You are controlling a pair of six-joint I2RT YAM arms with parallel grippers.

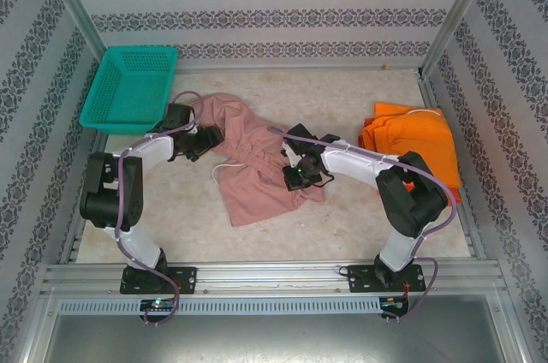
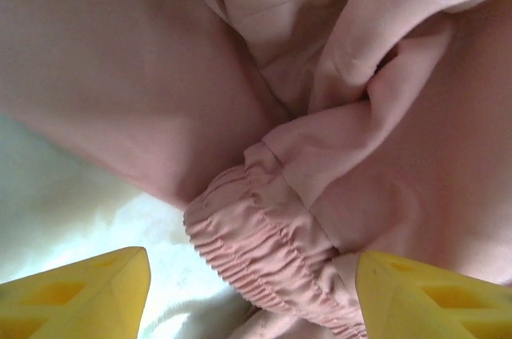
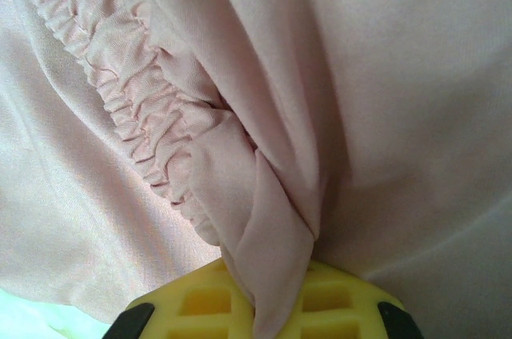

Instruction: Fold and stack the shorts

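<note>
Overhead, both arms bend inward over the crumpled pink shorts [image 1: 257,170] mid-table, orange shorts [image 1: 411,145] piled far right; left wrist: left gripper [image 2: 256,295] fingers apart astride the waistband [image 2: 264,247]; right wrist: right gripper [image 3: 268,303] clamped on a pink fold.

No legible text or labels anywhere

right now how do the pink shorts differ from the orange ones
The pink shorts lie rumpled in the middle of the table; the orange shorts sit folded at its right edge. The right gripper pinches the pink shorts; nothing touches the orange shorts. Both are soft cloth.
</note>
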